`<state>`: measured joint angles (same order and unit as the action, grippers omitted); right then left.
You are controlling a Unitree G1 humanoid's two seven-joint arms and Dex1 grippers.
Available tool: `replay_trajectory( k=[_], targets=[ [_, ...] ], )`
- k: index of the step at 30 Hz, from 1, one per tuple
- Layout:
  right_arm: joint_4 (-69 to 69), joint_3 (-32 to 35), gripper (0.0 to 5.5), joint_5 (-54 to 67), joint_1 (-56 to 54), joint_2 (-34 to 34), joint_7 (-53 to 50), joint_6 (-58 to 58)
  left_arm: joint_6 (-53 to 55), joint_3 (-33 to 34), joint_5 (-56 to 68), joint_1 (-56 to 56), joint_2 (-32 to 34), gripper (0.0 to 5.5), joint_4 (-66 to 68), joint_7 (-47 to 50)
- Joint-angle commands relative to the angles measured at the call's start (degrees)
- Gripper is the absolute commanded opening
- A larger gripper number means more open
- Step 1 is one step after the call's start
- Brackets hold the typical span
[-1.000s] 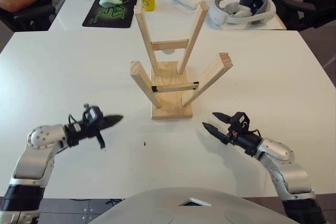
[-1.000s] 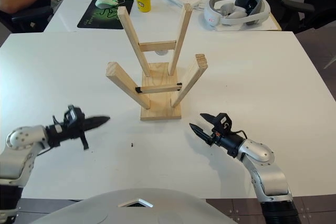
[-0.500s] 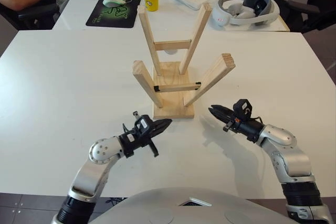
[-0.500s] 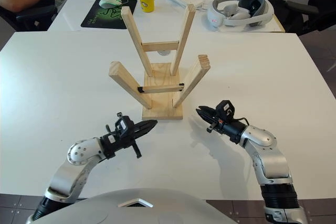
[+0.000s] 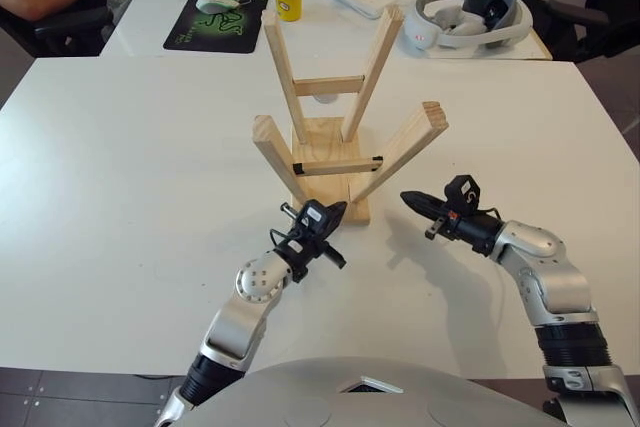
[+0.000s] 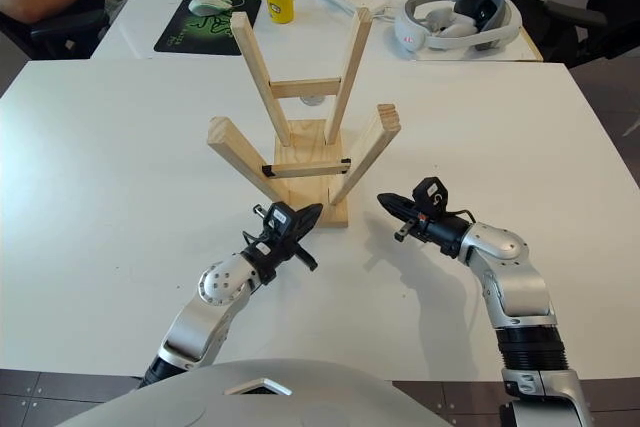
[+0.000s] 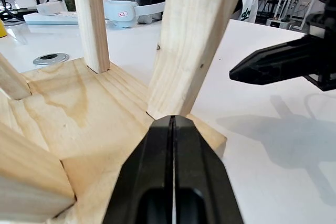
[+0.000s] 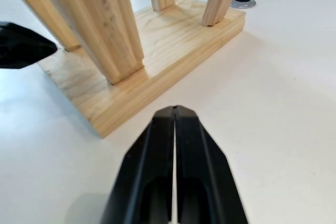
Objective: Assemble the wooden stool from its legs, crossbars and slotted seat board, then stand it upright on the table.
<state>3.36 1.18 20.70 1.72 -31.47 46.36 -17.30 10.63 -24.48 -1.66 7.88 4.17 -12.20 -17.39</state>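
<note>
– Inspecting: left gripper (image 5: 336, 213) and right gripper (image 5: 410, 197) are both pinching shut, empty; the upturned stool (image 5: 335, 164) is sitting just ahead, between them.
– Shoving a leg (image 5: 405, 147) with shut tips is risking toppling it.

The eye views look down over the table (image 5: 120, 147) from its near edge. Both wrist views face the stool (image 5: 325, 142) from very near, sharing its board (image 8: 173, 30).
</note>
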Motion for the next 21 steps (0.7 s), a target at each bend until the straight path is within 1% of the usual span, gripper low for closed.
replay_trajectory(
  k=[1,5,8,10,12,13,15,16,18,20,21],
  targets=[
    [-1.2,-0.7,0.04,-0.6,-2.4,0.9,0.1,0.4,-0.8,0.7,-3.4,-3.0,-1.5,0.0,5.0,4.2],
    [-1.8,-0.1,0.04,-1.2,-3.4,2.2,-1.8,1.5,1.4,0.5,-5.7,-4.3,-1.6,0.0,8.9,6.2],
    [-2.8,2.5,0.04,-0.9,-4.9,2.6,-3.9,3.2,4.0,0.1,-7.0,-4.7,-0.9,0.0,10.4,6.0],
    [-1.5,6.5,0.04,1.2,-7.5,1.9,-6.1,2.4,5.0,0.2,-6.7,-4.8,-0.8,0.0,11.0,5.6],
    [3.2,12.6,0.04,9.9,-14.0,3.1,-9.7,-2.3,5.6,0.8,-6.2,-5.3,-0.9,0.0,12.0,5.4],
    [6.9,15.4,0.04,17.2,-18.3,4.2,-12.2,-5.2,5.7,1.1,-6.1,-5.8,-0.9,0.0,12.5,5.4],
    [11.0,18.1,0.04,25.2,-22.7,5.1,-15.1,-8.7,5.7,1.4,-6.1,-6.2,-0.9,0.0,12.9,5.3],
    [13.6,18.7,0.04,29.7,-25.4,5.4,-17.2,-10.5,5.8,1.5,-6.1,-6.6,-0.7,0.0,13.1,5.2],
    [16.5,19.1,0.04,34.5,-27.9,5.4,-20.0,-12.8,6.0,1.6,-6.1,-7.0,-0.6,0.0,13.4,5.0],
    [20.7,16.8,0.04,38.2,-29.5,5.8,-22.6,-15.6,6.1,1.6,-6.0,-7.3,-0.5,0.0,13.7,5.0],
    [22.8,14.2,0.04,37.7,-28.8,5.9,-22.9,-16.6,6.2,1.7,-6.0,-7.5,-0.6,0.0,14.0,4.9]
  ],
)
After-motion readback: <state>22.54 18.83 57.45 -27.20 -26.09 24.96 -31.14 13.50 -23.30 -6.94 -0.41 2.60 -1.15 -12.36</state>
